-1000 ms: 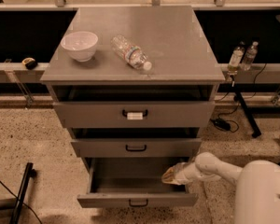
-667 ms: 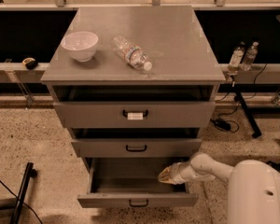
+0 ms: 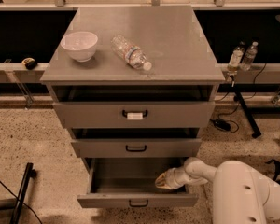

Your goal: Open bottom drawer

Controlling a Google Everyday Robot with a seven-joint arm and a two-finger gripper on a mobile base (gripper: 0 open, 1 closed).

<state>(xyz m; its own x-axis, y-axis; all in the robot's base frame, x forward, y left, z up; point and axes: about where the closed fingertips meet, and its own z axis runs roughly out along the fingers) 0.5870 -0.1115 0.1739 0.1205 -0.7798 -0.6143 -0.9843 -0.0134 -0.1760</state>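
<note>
Camera view: the bottom drawer (image 3: 107,200) of the grey cabinet (image 3: 177,41) is seen drawn out nearward, the gripper (image 3: 166,181) is set inside its right part, spread not discernible, and any remaining pull should be kept straight and level.

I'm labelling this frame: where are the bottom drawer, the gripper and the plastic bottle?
bottom drawer (image 3: 107,200), camera view, on the left part of its front panel.
gripper (image 3: 162,182), camera view, at its tip, inside the open bottom drawer's right side.
plastic bottle (image 3: 129,54), camera view, on the middle of its body.
</note>
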